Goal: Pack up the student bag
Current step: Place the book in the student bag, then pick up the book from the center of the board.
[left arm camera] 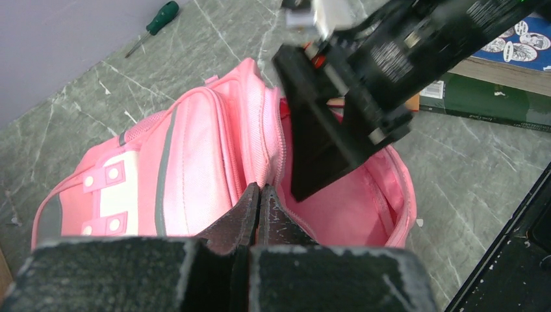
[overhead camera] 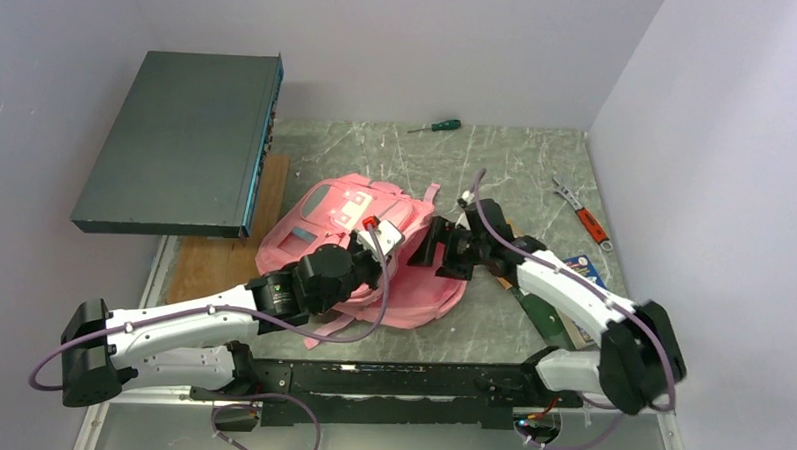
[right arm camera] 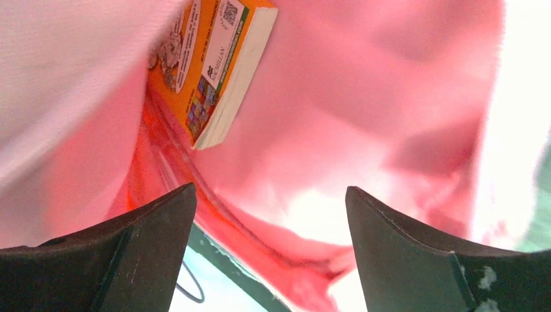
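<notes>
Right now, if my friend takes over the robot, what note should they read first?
Left claw: shut on the bag at its opening edge, holding it open.
Right claw: open and empty, at the bag's mouth.
Done: the orange book lies inside the bag.
Left: the green book and blue book lie on the table beside the bag and probably go in next. The bag is not zipped yet.

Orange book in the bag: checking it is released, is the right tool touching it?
Apart. Right wrist view: the right tool stands open, and the orange book lies clear of its fingers.
</notes>
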Robot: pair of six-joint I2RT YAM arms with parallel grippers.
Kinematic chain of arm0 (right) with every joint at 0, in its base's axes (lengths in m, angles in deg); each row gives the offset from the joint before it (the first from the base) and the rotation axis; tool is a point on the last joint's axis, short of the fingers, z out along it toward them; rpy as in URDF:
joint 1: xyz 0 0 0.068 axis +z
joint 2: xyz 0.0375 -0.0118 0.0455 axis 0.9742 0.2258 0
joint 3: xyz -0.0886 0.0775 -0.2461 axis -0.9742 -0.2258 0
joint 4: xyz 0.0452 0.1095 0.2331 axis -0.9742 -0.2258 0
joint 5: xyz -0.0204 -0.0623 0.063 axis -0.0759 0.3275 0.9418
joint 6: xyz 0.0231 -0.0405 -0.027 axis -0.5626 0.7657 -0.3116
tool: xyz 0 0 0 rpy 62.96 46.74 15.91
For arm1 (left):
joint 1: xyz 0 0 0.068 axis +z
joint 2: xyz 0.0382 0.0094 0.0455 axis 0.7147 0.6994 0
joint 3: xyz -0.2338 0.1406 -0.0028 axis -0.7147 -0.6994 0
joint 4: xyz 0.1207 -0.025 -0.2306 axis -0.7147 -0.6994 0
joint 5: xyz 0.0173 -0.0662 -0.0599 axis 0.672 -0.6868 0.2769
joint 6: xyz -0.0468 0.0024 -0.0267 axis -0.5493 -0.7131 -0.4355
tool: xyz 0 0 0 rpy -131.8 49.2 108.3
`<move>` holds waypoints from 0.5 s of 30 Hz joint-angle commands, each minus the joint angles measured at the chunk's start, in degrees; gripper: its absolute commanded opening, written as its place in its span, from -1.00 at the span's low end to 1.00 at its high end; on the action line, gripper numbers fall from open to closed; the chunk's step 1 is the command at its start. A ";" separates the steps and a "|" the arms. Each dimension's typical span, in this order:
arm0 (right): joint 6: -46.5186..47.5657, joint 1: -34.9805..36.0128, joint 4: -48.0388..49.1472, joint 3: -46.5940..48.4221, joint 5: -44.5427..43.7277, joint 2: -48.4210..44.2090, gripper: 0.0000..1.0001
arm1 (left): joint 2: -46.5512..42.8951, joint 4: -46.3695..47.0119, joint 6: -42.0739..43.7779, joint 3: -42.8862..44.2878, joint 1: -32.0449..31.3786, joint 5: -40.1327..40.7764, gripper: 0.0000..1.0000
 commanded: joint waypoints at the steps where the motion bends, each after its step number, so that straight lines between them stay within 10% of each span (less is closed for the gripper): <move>1: 11.21 -0.94 -21.94 6.25 -10.87 -9.69 0.73 | -1.89 2.32 0.07 -0.95 0.43 3.65 -1.00; 6: 10.12 -12.44 -30.90 4.27 -17.95 -19.79 0.79 | -1.62 2.78 -2.85 -2.11 0.43 1.93 -1.00; 15: -6.80 -42.67 -12.50 -20.77 14.68 -32.78 0.65 | -2.77 2.65 -2.64 -2.25 0.43 -0.47 -1.00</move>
